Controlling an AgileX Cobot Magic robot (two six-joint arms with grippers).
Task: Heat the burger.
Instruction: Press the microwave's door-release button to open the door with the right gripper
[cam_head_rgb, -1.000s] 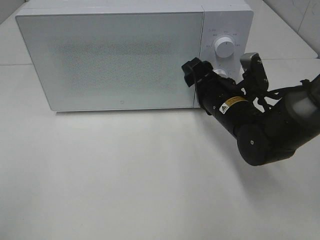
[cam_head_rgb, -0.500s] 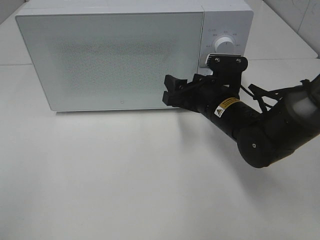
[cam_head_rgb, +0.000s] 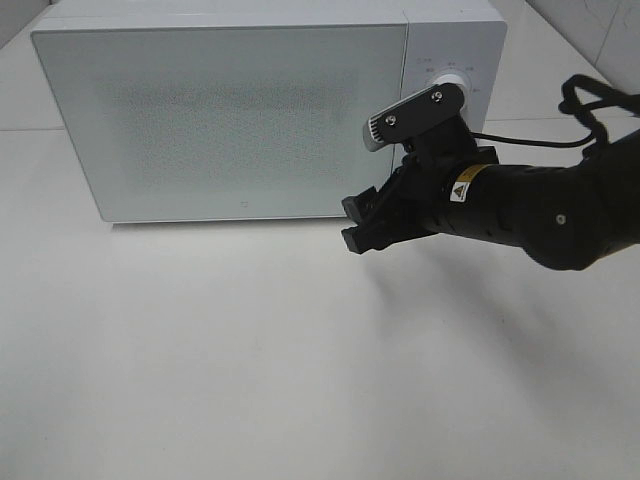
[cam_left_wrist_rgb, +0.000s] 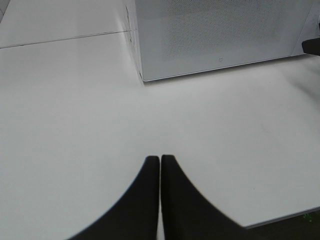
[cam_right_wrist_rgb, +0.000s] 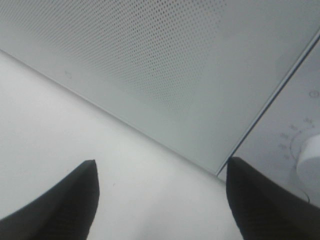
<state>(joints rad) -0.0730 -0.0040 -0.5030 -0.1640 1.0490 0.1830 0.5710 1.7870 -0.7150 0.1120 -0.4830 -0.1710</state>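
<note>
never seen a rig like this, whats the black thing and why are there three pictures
It is a robot with two black arms, each ending in a two-fingered gripper. One picture comes from a camera mounted high above the white table; the other two come from cameras on the wrists, looking past the fingers. On the table stands a white box-shaped microwave oven, its dotted door shut, with a round white knob. The right gripper hangs open and empty near the door's lower right corner. The left gripper is shut on nothing, farther from the oven. No burger shows in any picture.
</note>
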